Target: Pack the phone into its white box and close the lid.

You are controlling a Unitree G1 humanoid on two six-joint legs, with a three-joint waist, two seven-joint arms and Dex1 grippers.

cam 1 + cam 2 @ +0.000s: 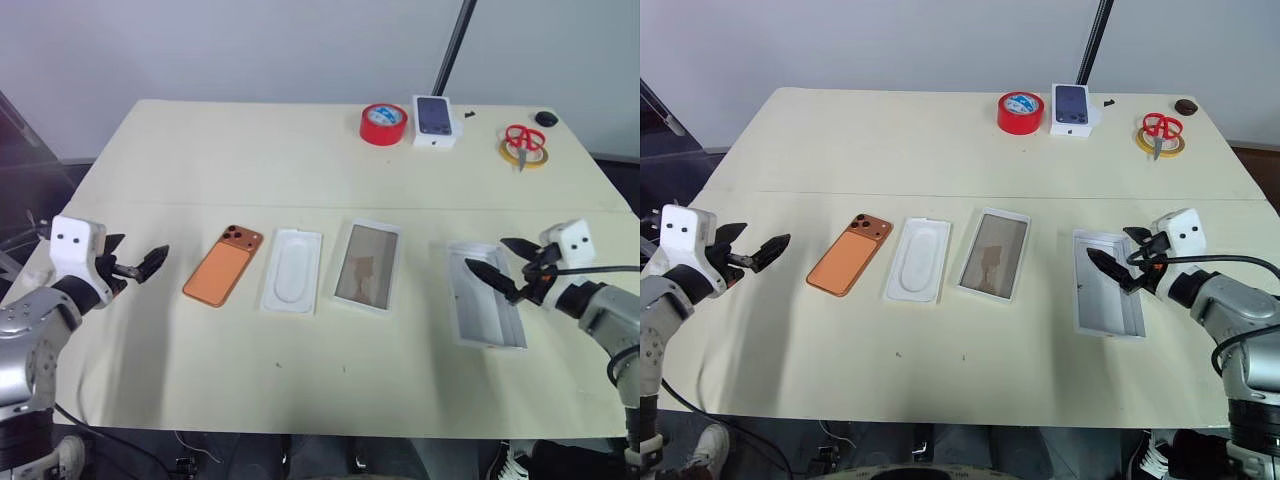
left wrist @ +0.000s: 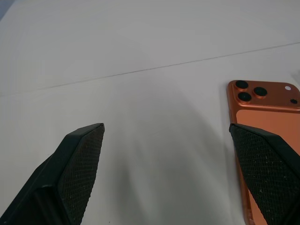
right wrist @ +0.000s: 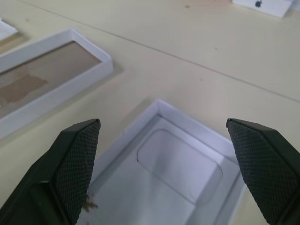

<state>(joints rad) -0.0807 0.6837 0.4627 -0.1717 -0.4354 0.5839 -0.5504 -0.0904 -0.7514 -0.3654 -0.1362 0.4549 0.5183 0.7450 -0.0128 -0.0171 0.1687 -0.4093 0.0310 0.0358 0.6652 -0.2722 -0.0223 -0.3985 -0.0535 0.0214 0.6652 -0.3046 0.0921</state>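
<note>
The orange phone lies face down on the table, camera bump toward the far side, and its corner also appears in the left wrist view. To its right are a white insert and then the white box, an open tray with a brownish floor. Farther right the lid lies with its greyish-white inside up. My left gripper is open and empty, left of the phone and apart from it. My right gripper is open and empty above the lid's far part.
At the table's far edge stand a red tape roll, a small white box with a dark phone picture, red scissors on a yellow ring and a small dark object. A black pole rises behind.
</note>
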